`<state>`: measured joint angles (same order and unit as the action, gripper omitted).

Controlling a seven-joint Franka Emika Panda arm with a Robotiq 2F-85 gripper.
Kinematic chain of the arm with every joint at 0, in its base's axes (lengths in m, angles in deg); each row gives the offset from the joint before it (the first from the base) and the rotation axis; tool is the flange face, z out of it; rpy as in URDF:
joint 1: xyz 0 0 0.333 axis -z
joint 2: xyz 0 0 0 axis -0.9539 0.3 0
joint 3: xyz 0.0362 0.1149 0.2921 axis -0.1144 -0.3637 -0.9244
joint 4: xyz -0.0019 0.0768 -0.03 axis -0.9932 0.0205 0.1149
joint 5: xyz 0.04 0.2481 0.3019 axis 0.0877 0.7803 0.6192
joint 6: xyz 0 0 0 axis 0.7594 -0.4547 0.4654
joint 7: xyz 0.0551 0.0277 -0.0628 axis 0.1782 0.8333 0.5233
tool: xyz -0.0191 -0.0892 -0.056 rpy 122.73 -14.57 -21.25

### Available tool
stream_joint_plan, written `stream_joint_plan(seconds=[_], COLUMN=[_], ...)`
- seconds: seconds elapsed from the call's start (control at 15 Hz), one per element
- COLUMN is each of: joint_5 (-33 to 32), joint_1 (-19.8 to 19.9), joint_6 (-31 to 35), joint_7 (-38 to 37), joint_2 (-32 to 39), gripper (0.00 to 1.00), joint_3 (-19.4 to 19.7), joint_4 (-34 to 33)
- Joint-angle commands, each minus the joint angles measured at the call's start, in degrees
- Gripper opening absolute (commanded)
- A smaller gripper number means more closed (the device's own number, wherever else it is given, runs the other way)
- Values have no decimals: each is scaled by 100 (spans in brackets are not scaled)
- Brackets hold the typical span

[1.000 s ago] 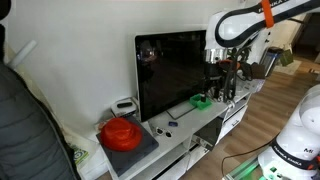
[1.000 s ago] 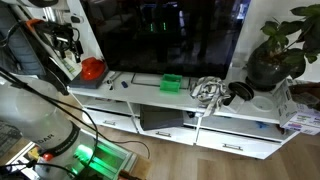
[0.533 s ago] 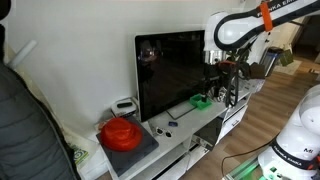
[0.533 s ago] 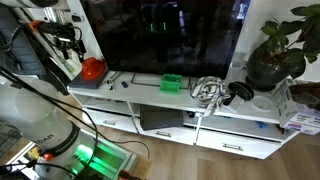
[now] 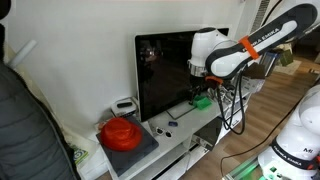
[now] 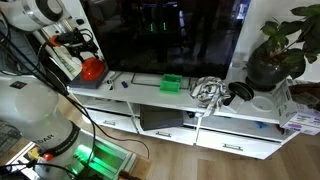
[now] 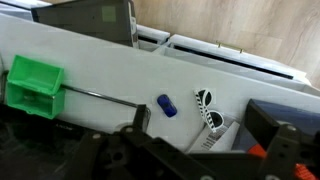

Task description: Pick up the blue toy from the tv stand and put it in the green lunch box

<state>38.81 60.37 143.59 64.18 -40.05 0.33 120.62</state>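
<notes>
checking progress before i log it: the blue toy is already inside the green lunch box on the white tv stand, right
Not inside. The wrist view shows the blue toy lying on the bare top of the white tv stand, apart from the green lunch box, which does stand there.

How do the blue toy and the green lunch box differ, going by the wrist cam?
Colour: the blue toy is dark blue, the green lunch box bright green. Size: the toy is far smaller than the box. Shape: the toy is a short rounded piece, the box rectangular and blocky. Shared: both sit on the white top of the tv stand, apart from each other.
</notes>
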Motion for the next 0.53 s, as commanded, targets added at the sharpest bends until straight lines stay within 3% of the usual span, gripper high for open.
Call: stream_joint_plan(seconds=[0.0,0.27,0.4,0.47], joint_5=[-93,156,535,418], joint_1=[99,135,184,299], joint_6=[1535,2731,2958,2844], joint_7=[419,1553,2477,2768], joint_2=[816,1914,2430,2697], gripper=[100,100,100,100], joint_3=[255,659,742,740], joint_4=[96,-26,-167,-319])
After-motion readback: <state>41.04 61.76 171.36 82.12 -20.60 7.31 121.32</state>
